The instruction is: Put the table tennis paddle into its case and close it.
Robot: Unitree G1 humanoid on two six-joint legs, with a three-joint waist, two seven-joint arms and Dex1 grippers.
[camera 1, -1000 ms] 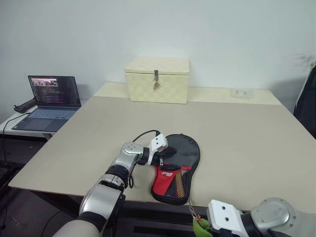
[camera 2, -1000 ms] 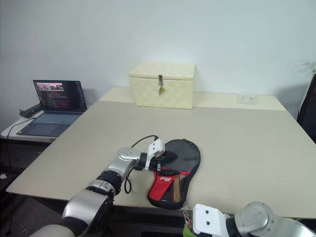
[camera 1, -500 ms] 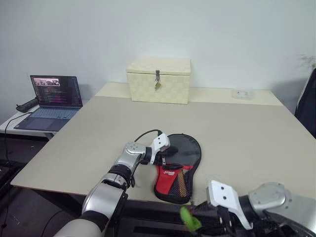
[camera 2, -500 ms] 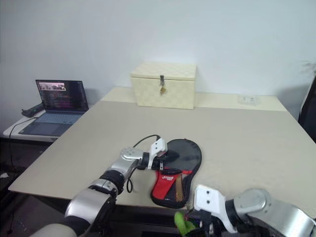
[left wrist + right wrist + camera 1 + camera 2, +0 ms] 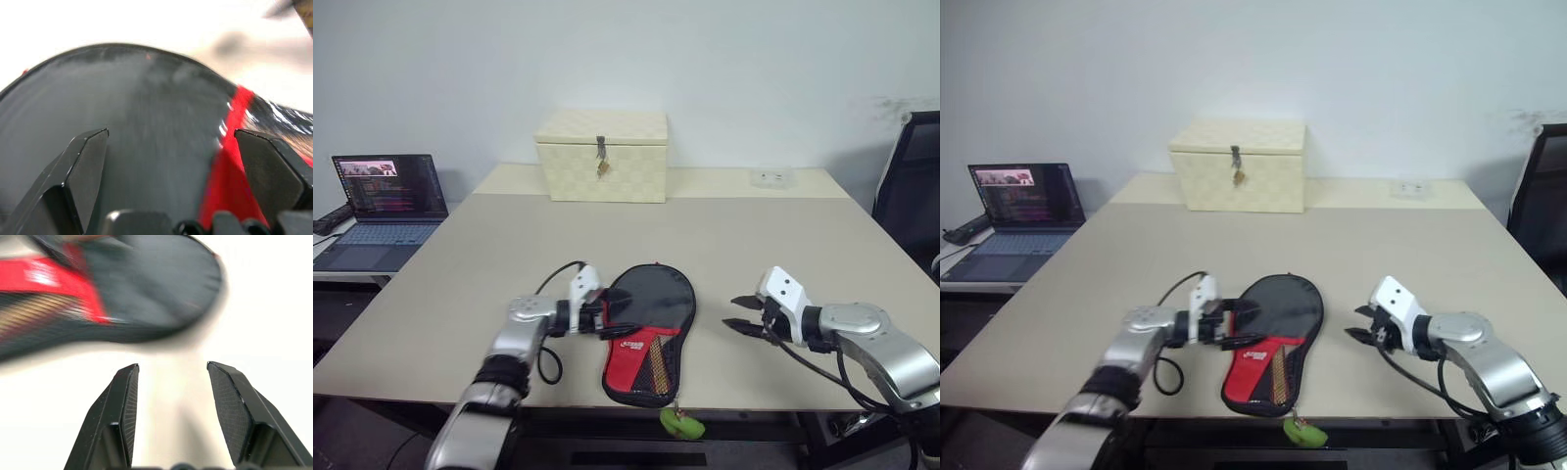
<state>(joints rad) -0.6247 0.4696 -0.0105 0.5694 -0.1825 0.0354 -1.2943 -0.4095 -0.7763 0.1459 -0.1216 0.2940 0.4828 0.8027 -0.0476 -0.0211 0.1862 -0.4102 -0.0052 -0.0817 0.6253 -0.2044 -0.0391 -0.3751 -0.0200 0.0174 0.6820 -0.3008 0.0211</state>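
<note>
We see the case [image 5: 648, 328] lying flat near the table's [image 5: 822, 255] front edge, its green pull [image 5: 682, 424] hanging over it. The left gripper [image 5: 613, 319], fingers spread, reaches over its left side; the right gripper [image 5: 738, 312], fingers apart and empty, hovers well to its right.

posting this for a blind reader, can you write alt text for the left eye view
A black and red paddle case lies flat near the front edge of a beige table, between two open robot grippers: the left gripper at its left side, the right gripper apart on its right. Behind stand a cream box and a laptop.
</note>
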